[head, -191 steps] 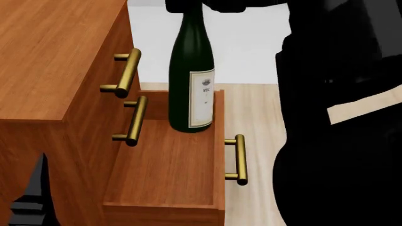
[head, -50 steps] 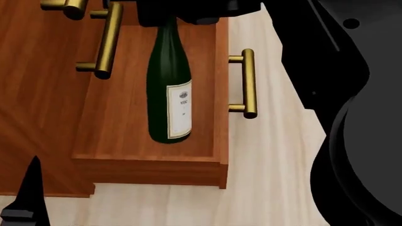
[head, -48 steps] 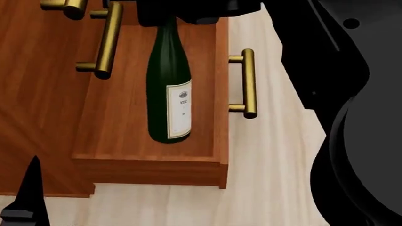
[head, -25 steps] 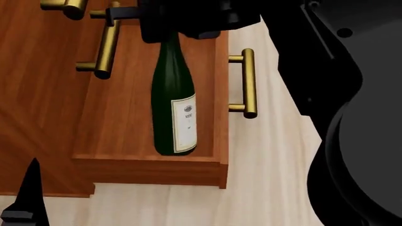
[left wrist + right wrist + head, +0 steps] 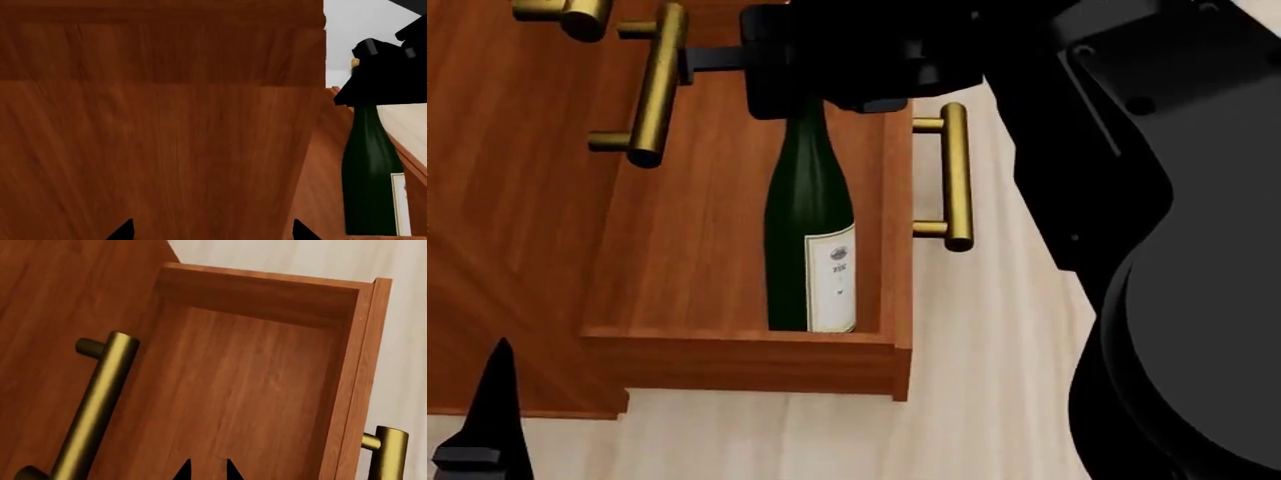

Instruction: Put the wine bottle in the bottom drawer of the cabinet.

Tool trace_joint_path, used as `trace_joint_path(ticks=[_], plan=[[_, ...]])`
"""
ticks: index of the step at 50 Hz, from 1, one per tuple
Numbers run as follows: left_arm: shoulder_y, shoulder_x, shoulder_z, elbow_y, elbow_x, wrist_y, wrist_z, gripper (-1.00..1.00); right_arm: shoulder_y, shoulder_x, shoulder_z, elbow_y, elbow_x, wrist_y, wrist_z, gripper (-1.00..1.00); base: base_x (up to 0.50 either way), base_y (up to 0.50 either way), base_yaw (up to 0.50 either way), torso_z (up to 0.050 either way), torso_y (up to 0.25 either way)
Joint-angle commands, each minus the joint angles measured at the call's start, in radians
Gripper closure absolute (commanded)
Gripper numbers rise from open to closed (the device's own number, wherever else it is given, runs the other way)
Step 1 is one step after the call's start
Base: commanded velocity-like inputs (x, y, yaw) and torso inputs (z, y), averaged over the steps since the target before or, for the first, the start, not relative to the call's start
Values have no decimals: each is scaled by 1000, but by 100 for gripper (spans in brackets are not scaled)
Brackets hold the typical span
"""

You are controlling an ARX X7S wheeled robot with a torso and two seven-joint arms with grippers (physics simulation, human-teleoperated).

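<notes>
**Bottle upright in the open bottom drawer, neck under the right hand**

The wine bottle (image 5: 811, 250) stands upright inside the bottom drawer (image 5: 681, 250), which is pulled out from the cabinet (image 5: 507, 200). Its base is hidden behind the drawer's near side wall, and its white label faces the drawer front, the panel that carries the brass bar handle (image 5: 956, 177). The bottle is close to that front panel and close to the near corner of the box.

The right hand (image 5: 814, 85) is directly above the bottle, and the neck runs up into its dark body in the head view. In the left wrist view the same dark mass covers the top of the bottle (image 5: 371, 175), with a bit of tan cork (image 5: 355, 63) showing just beside it. Whether the fingers are pressed against the glass or slightly apart from it cannot be told (the neck is hidden where they meet it). In the right wrist view two dark fingertips (image 5: 183, 471) sit near each other with a narrow gap, over the bare drawer floor (image 5: 253, 390).

The left hand (image 5: 210, 232) is low beside the cabinet's side wall (image 5: 160, 150), well apart from the bottle; its two tips (image 5: 123, 231) stand wide apart with nothing between them.
</notes>
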Motion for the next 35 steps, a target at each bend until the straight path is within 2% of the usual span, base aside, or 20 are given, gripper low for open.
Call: trace_joint_path(ticks=[1,35], plan=[[16,-3,-1,-21,4,18,12,-100,-15,-1,12,-4,9,-7,-5,100,0,0,0,0,0],[43,-8,-6,-38,32,40,20,-100,-15,-1,12,-4,9,-7,-5,100,0,0,0,0,-9]])
